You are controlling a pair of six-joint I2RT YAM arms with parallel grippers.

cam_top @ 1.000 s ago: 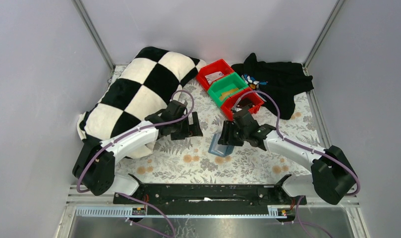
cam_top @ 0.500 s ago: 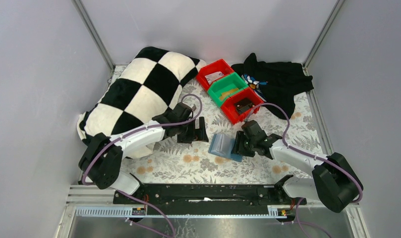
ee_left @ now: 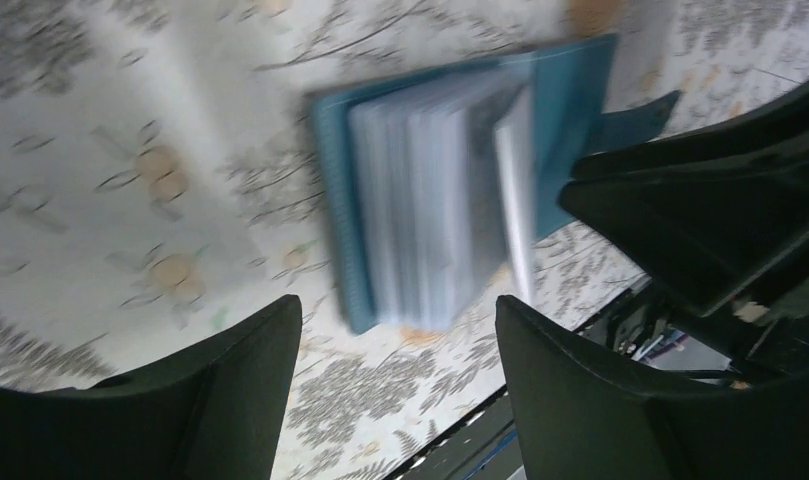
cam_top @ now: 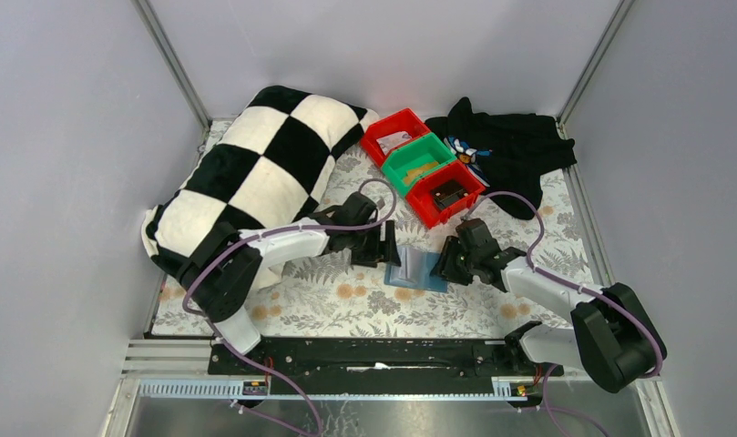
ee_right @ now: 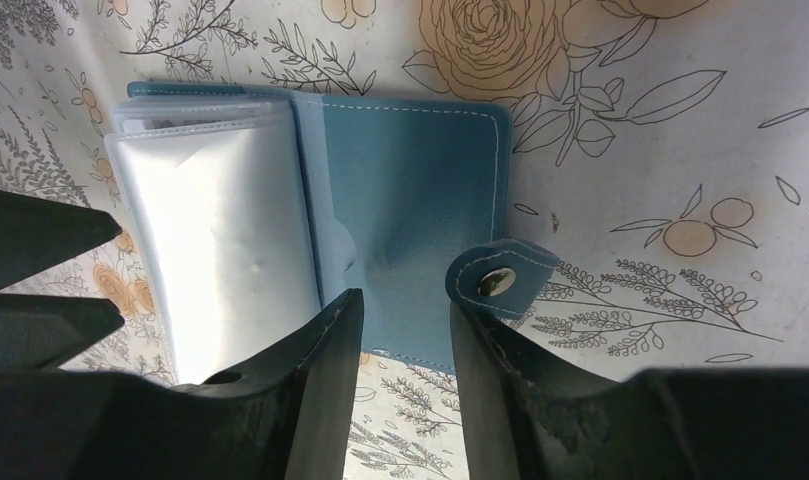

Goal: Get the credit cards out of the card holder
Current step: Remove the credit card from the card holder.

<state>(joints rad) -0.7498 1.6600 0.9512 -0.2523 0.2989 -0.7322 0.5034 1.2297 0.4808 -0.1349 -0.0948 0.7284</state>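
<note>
The teal card holder lies open and flat on the flowered tablecloth between my two grippers. In the right wrist view its bare teal panel and snap tab are on the right. The pale credit cards sit stacked in sleeves on its left panel. My right gripper is narrowly open, with its fingertips over the holder's near edge and tablecloth showing between them. My left gripper is open and empty just beside the holder and the blurred card stack.
A black-and-white checked pillow lies at the back left under the left arm. Two red bins and a green bin stand in a row behind the holder. A black cloth lies at the back right.
My right gripper moved right and down, and the holder now lies open and flat in about the same place. My left gripper moved right until it is next to the holder.
</note>
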